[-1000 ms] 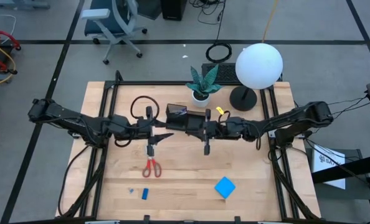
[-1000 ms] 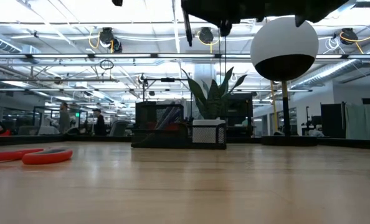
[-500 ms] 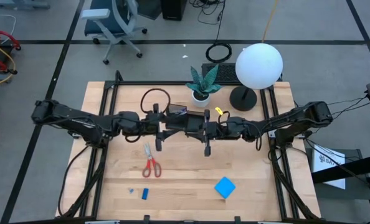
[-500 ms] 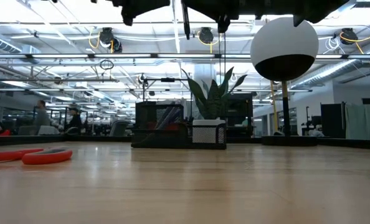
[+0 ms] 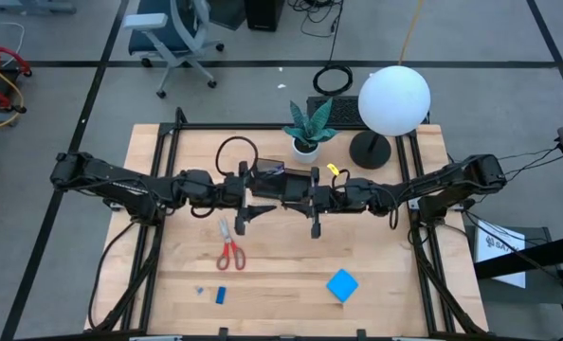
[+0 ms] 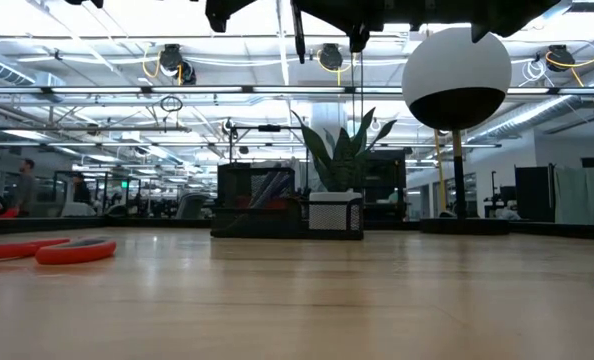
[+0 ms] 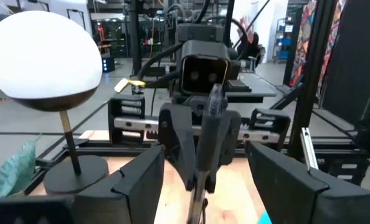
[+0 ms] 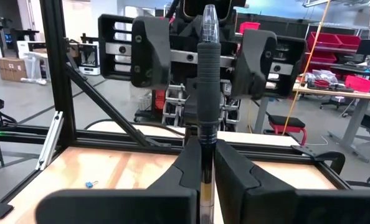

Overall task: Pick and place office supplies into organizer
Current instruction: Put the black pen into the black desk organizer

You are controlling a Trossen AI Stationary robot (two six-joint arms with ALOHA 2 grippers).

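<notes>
A: Right hand [image 5: 314, 230]?

B: Clamped on a pen [image 8: 207, 93], fingers [image 8: 235, 177] tight on the barrel. Pen stands upright in the grip. The hand hangs over the bench [image 5: 376, 275], just in front of the organizer [image 5: 274, 180] on its lamp side.

A: Left hand [image 5: 243, 218]?

B: Facing the right one, close to it, over the bench just in front of the organizer on the other side. Its fingers [image 7: 138, 180] stand wide apart with nothing between them. Through that gap the left wrist view shows the right hand and its pen head-on.

A: Organizer position?

B: Back-centre of the bench, right beside the white plant pot [image 5: 306, 148]. The low view shows slim items standing in its taller section, but I can't tell which they are.

A: Rest of the supplies?

B: All in front of the organizer. Scissors [image 5: 229, 252] lie flat just below the left hand, red handles toward the front edge. Eraser [image 5: 221, 295] sits nearer the front edge, just past the scissors. Blue pad [image 5: 342, 285] is also near the front edge, off toward the lamp side, well apart from the eraser.

A: Anything else on the bench?

B: Globe lamp [image 5: 393, 99] at the back corner, beyond the plant pot from the organizer.
</notes>
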